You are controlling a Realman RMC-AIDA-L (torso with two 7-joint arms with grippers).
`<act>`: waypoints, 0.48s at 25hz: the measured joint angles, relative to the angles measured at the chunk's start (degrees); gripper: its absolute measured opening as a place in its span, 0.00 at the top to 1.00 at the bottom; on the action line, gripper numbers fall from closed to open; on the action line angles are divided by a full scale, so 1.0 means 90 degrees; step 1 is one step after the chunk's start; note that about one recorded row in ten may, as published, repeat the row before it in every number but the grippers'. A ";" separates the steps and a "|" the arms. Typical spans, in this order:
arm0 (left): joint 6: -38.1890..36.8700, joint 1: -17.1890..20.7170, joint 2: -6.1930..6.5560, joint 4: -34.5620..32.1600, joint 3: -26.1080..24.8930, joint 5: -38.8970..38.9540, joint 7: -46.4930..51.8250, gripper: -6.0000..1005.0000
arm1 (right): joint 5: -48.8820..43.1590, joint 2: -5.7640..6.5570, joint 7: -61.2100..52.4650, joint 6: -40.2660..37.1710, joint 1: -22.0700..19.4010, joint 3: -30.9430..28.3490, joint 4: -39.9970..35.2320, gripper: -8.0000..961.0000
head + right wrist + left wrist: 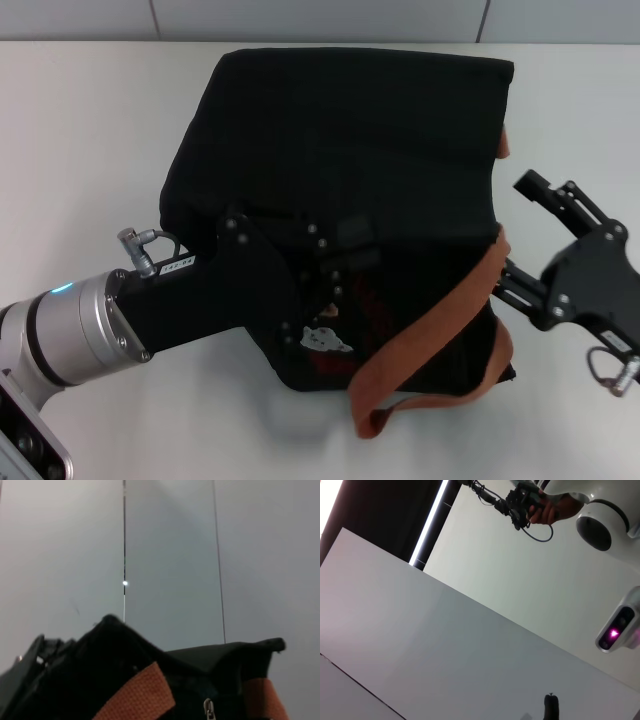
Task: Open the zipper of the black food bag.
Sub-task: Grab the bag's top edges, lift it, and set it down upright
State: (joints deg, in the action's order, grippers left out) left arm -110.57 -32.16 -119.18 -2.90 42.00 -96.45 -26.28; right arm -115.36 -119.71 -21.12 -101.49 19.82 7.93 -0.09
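Observation:
The black food bag (pixel 340 150) lies in the middle of the white table, an orange-brown strap (pixel 440 330) draped across its near right part. A bear patch (pixel 326 340) shows on its front. My left gripper (pixel 325 265) is closed on the bag near its front, black against black fabric. Just off the bag's right side, close to the strap, my right gripper (pixel 520 238) stands open. The zipper's silver pull (pixel 209 710) shows in the right wrist view between two strap ends (pixel 140 695). In the head view the zipper line is hidden.
The white table (pixel 90 150) reaches out to the left and right of the bag. A pale wall (pixel 300 18) runs behind it. The left wrist view shows mostly wall panels (pixel 445 640) and robot parts (pixel 600 525) overhead.

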 joint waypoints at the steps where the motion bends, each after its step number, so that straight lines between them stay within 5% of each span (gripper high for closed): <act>1: -0.0007 -0.0001 0.0000 0.0000 0.0003 -0.0001 0.0000 0.91 | 0.0003 0.0000 0.0236 0.0088 0.0032 -0.0025 0.0129 0.16; 12: -0.0033 -0.0010 -0.0001 0.0000 0.0022 0.0005 0.0000 0.91 | 0.0007 0.0000 0.1734 0.0580 0.0090 -0.0854 0.1004 0.16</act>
State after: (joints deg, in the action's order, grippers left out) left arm -110.87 -32.26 -119.18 -2.90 42.20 -96.40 -26.28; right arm -115.30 -119.71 -5.51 -96.28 20.63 0.25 8.95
